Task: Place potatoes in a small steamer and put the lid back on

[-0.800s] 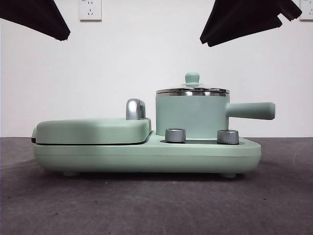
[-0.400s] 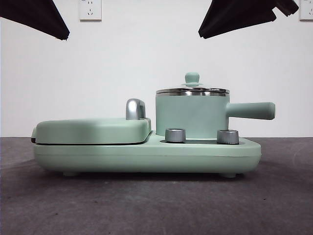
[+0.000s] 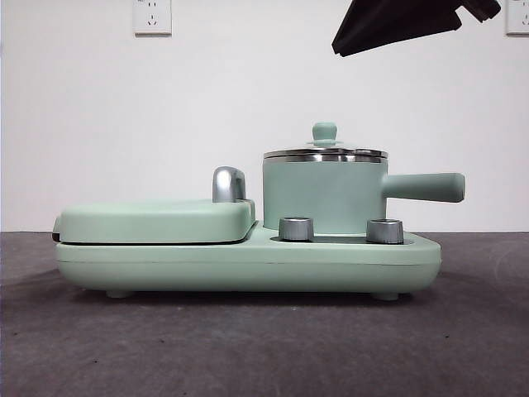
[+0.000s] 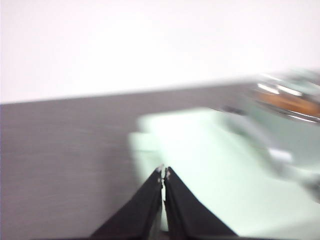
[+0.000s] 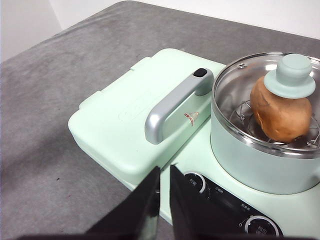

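Observation:
The mint small steamer (image 3: 324,198) stands on the right half of the cooker base (image 3: 248,266), its straight handle (image 3: 426,187) pointing right. The lid (image 3: 325,154) sits on its steel rim, mint knob (image 3: 324,132) upright. In the right wrist view the potato (image 5: 277,112) shows through the lid (image 5: 292,75), lying inside the steamer (image 5: 255,165). My right gripper (image 5: 164,170) is shut and empty, hovering over the base's front edge, apart from the steamer; its arm is the black tip (image 3: 397,25) at upper right. My left gripper (image 4: 163,171) is shut and empty in a blurred picture.
A flat mint griddle cover (image 3: 157,219) with a chrome handle (image 3: 229,184) fills the base's left half. Two steel dials (image 3: 297,229) (image 3: 385,231) stand in front of the steamer. Dark grey tabletop (image 3: 264,347) surrounds the cooker, with a white wall behind.
The black tip of the left arm has gone out of the front view at the upper left. The right arm's tip has drifted slightly left and up. Steamer and lid have not moved.

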Controlling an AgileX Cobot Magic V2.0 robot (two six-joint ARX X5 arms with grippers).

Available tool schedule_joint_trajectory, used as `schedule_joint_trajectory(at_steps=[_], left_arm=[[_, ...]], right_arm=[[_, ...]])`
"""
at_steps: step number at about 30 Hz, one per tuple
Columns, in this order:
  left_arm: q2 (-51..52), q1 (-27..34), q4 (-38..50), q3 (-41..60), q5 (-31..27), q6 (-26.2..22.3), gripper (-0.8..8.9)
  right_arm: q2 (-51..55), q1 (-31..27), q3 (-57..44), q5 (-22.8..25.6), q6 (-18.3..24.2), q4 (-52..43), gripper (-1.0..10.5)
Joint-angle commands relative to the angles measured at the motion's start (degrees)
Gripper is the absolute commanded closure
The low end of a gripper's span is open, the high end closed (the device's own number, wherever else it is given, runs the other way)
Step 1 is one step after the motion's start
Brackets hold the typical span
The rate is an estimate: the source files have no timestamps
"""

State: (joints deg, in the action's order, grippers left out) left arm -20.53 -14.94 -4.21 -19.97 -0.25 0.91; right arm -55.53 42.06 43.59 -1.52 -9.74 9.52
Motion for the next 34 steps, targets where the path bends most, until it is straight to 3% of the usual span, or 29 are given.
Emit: schedule_joint_trajectory(at_steps=[1,5,10,22,24,25,29,34], left_arm=[[10.45,5.18,1.07,8.7,-0.85,1.05,8.08],[20.31,8.24,0.81,17.29,-0.85,2.43,8.08],[19.93,8.5,-3.19,19.23,-0.66,5.9,8.08],[20.0,8.5,-3.74,19.21,-0.66,5.88,8.08],[20.0,8.5,-3.74,19.21,-0.68,5.88,8.08],[20.0,8.5,-3.74,19.21,-0.68,5.88,8.08],[20.0,8.5,-3.72,19.21,-0.66,5.88,8.08],[20.0,8.52,-3.74,19.21,-0.63,5.88,8.08]], right_arm=[[-0.17,0.55,0.72,0.04,-0.11,-0.72,9.2],[-0.17,0.55,0.72,0.04,-0.11,-0.72,9.2],[-0.17,0.55,0.74,0.02,-0.11,-0.74,9.2],[-0.17,0.55,0.74,0.04,-0.11,-0.94,9.2],[-0.15,0.55,0.74,0.5,3.08,-0.9,9.2],[0.0,0.35,0.72,1.42,7.1,-0.77,9.2],[4.22,-3.61,-3.32,6.14,12.33,-0.63,9.2],[17.42,-14.75,-18.01,5.9,12.87,-4.31,9.2]])
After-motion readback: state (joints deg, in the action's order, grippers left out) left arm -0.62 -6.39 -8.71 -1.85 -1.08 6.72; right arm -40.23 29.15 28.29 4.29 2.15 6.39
